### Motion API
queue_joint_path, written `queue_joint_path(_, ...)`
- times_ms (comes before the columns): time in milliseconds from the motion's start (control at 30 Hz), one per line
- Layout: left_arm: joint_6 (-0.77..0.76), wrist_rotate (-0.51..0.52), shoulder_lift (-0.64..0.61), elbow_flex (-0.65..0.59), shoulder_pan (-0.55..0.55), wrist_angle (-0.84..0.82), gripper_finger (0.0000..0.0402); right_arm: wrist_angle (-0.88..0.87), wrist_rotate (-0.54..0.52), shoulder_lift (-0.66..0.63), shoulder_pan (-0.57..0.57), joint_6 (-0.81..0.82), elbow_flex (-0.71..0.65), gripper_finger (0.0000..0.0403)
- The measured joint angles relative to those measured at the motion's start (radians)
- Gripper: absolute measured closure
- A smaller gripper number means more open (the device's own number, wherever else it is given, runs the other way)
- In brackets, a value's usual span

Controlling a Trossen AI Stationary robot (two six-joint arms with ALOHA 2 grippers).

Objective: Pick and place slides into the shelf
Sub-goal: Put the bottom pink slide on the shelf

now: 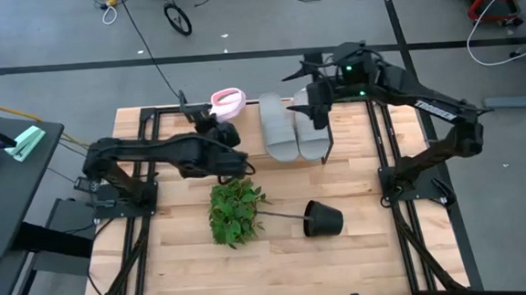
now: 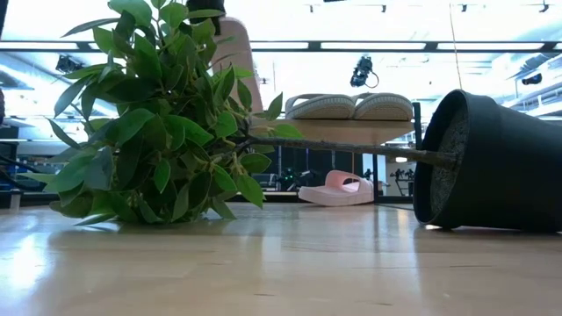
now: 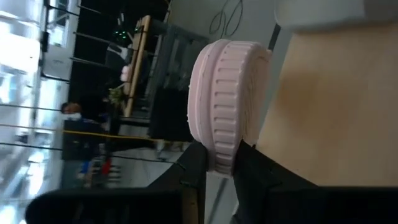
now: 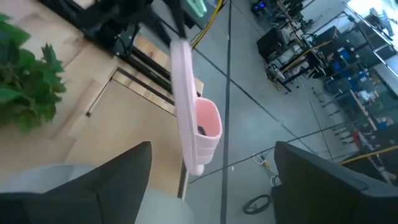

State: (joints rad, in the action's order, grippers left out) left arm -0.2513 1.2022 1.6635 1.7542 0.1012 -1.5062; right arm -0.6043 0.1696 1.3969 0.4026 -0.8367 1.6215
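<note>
The left gripper (image 3: 216,163) is closed on the sole edge of a pink slide (image 3: 227,102), holding it on edge in the air just above the shelf (image 1: 327,153), at the shelf's end toward the left arm. In the right wrist view the same slide (image 4: 189,118) hangs vertically, strap facing away from the shelf. The right gripper (image 4: 211,180) hovers directly above the shelf with its fingers (image 4: 112,177) spread wide and nothing between them. Two grey slides (image 1: 285,128) lie side by side on the shelf's top board, touching each other. A second pink slide (image 2: 338,189) rests flat on the tabletop beneath the shelf, between its black legs. On the near side of the shelf, well apart from it, a black plant pot (image 1: 323,220) lies tipped over, its leafy plant (image 1: 235,210) spilled across the wooden table (image 1: 361,251).
</note>
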Motion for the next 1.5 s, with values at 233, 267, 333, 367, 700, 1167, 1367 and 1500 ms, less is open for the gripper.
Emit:
queue_joint_path(233,-0.01,0.014,0.052,-0.006,-0.039,-0.063,0.0342,-0.066,0.0,-0.05,0.0,0.052,0.0,0.0059)
queue_joint_path(267,-0.009,0.017,0.051,-0.006,-0.044,-0.064,0.0342,-0.066,0.001,-0.051,0.0,0.06,0.0,0.0059)
queue_joint_path(333,-0.011,0.017,0.05,-0.006,-0.05,-0.064,0.0342,-0.074,0.003,-0.051,0.0,0.069,0.0,0.0059)
queue_joint_path(367,-0.01,0.017,0.051,-0.006,-0.053,-0.064,0.0342,-0.081,0.003,-0.051,0.0,0.07,0.0,0.0059)
queue_joint_path(700,0.009,-0.034,0.051,-0.017,-0.059,-0.064,0.0342,-0.122,0.013,-0.041,0.0,0.089,-0.001,0.006)
queue_joint_path(1167,0.0,-0.048,0.05,-0.061,-0.089,-0.064,0.0342,-0.137,0.042,-0.04,0.0,0.112,-0.001,0.006)
queue_joint_path(1367,0.001,-0.099,0.05,-0.061,-0.089,-0.065,0.034,-0.137,0.042,-0.04,0.0,0.112,-0.001,0.006)
queue_joint_path(1500,0.002,-0.177,0.05,-0.061,-0.089,-0.065,0.0337,-0.137,0.042,-0.04,0.0,0.112,-0.001,0.006)
